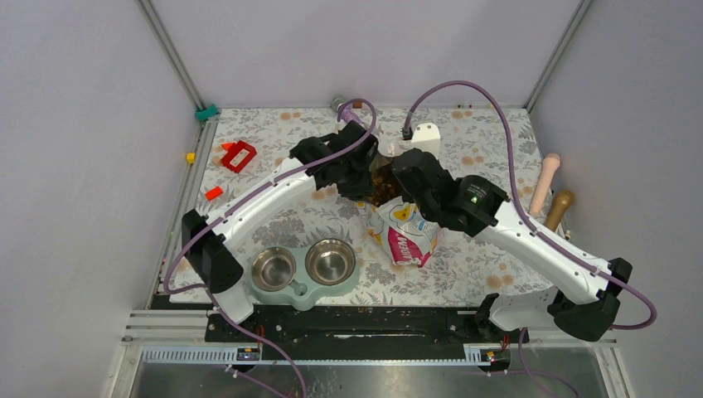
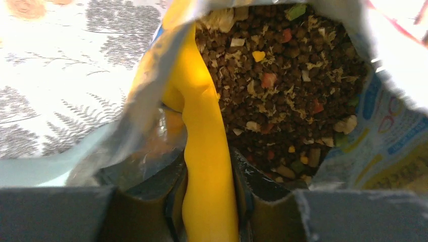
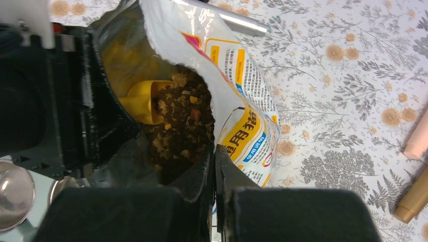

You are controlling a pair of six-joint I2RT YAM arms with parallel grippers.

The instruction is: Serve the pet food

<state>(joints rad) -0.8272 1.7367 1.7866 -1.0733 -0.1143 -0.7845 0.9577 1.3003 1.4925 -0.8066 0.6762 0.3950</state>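
The pet food point(image 2: 282, 91), small brown dry kibble pellets flecked with coloured bits, is lying heaped inside the open yellow-and-white foil bag point(image 1: 406, 236) mid-table, directly ahead of the left gripper point(image 2: 209, 174). That gripper is pinching the handle of the yellow plastic scoop point(image 2: 204, 126), whose long axis is pointing straight into the heap. The right gripper point(image 3: 213, 164) is pressing together on the bag's rim, holding its mouth open. The pale green double feeder point(image 1: 308, 292) is sitting nearer, to the left.
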